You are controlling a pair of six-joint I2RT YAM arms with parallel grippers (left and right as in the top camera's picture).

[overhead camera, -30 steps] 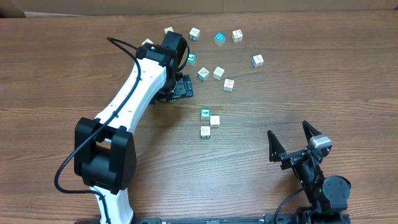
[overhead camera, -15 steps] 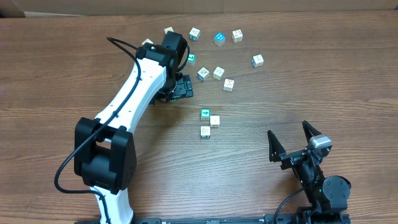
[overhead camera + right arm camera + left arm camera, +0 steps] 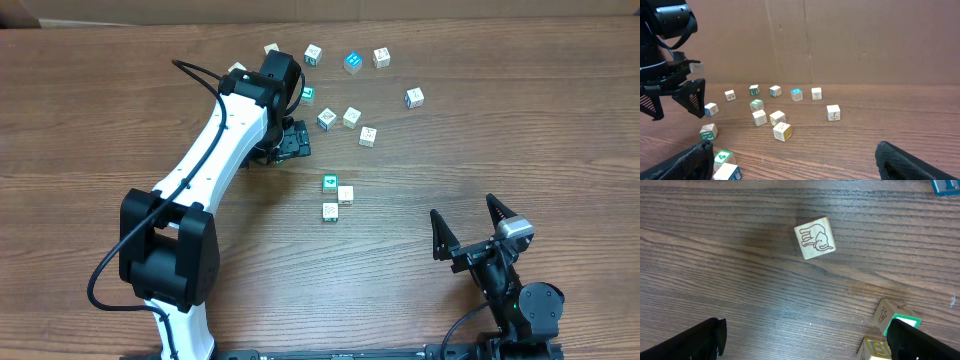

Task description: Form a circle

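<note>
Wood-grain table point(image 3: 560, 130), cardboard wall point(image 3: 840, 40) behind it in the right wrist view.

Nearest, bottom right of the overhead frame: right gripper point(image 3: 464, 210) parked over its base, aimed up-frame, fingers spread, nothing between them.

Mid-frame: three-cube cluster point(image 3: 345, 194), its pieces touching or nearly so, apart from the rest.

Next out, left of centre: left arm point(image 3: 225, 140) runs diagonally from the lower left up toward upper centre, wrist bent so the camera looks straight down. Left gripper point(image 3: 290, 140) is spread wide and empty. In its wrist view the elephant cube point(image 3: 814, 238) lies alone on bare wood above centre, ahead of the fingertips and not between them. More blocks crowd the lower right corner of that view.

Farthest, upper centre: remaining cubes point(image 3: 352, 62) lie in a loose arc plus a few strays inside it. We see no closed ring yet.

Handling, our read: small, rigid, light wooden blocks with flat faces. We'd pinch across two opposite side faces, square to the cube. They likely slide easily on this surface, so an off-centre close may spin or shove one. Close neighbours risk getting bumped, so we'd take isolated ones first.
</note>
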